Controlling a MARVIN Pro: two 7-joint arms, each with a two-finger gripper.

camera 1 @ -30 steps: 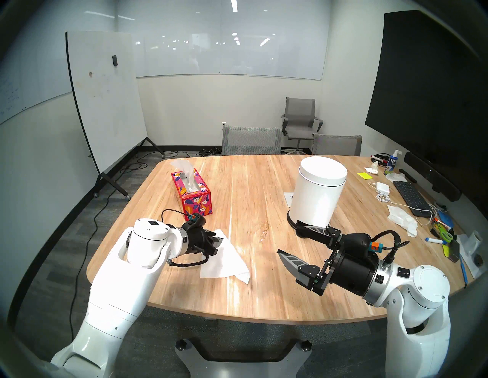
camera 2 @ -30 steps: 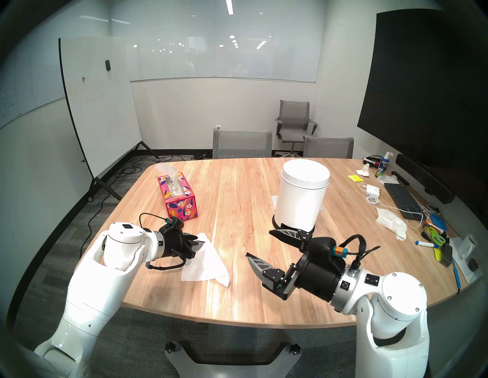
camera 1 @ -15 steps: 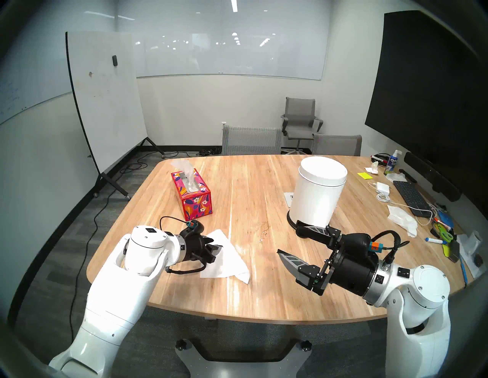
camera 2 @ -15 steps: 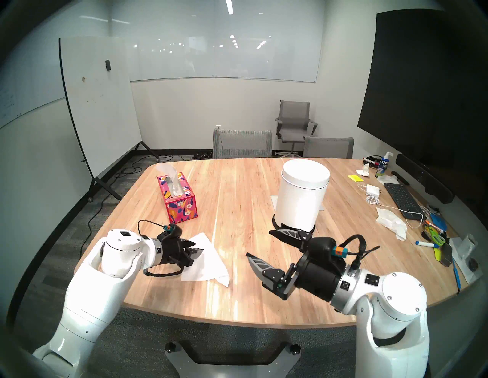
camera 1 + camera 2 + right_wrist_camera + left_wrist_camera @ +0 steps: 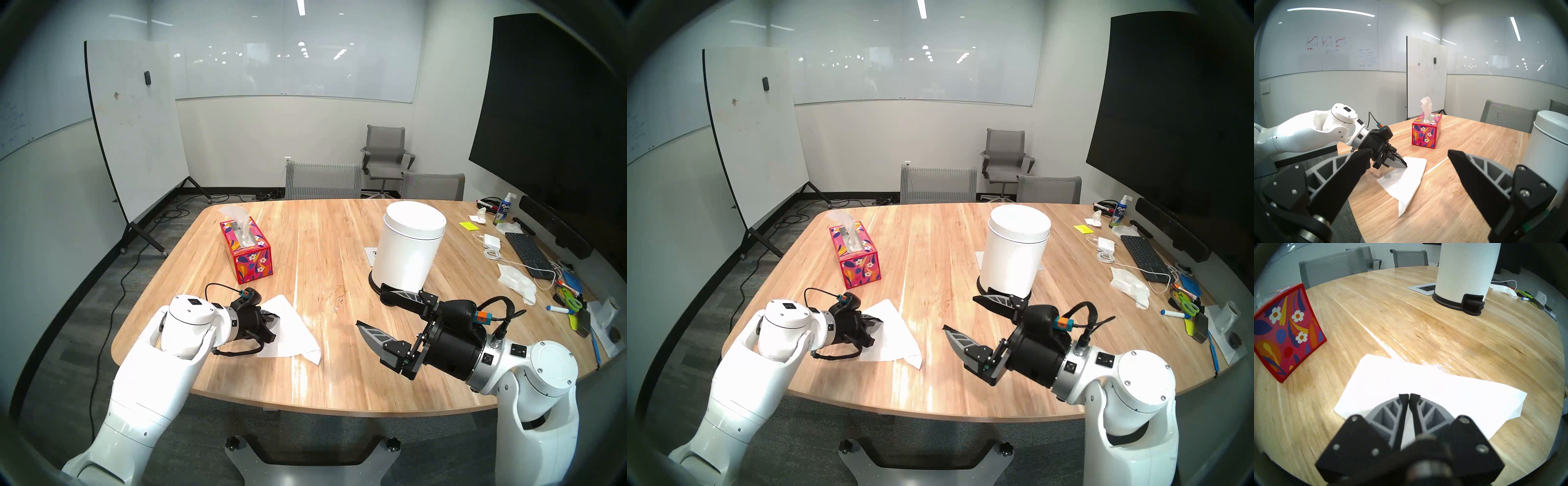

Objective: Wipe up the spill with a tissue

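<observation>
A white tissue point(image 5: 295, 332) point(image 5: 1440, 387) lies flat on the wooden table point(image 5: 322, 373), front left, with its near corner folded over. My left gripper point(image 5: 276, 319) point(image 5: 1409, 395) point(image 5: 1405, 166) points down at the sheet's left edge. Its fingertips meet on the paper, so it is shut on the tissue. The sheet is not lifted. My right gripper point(image 5: 369, 305) point(image 5: 1409, 151) hovers wide open to the right, empty, in front of the white bin. I can see the spill faintly, glistening on the wood.
A red floral tissue box point(image 5: 251, 258) stands behind the left gripper. A white lidded bin point(image 5: 407, 251) stands behind the right gripper. A faint wet patch lies between tissue and bin. A keyboard point(image 5: 527, 251), crumpled papers point(image 5: 517, 281) and pens crowd the right edge.
The left gripper drew back a little toward me, and its fingers closed at the tissue's left edge. The tissue and the right arm stayed put.
</observation>
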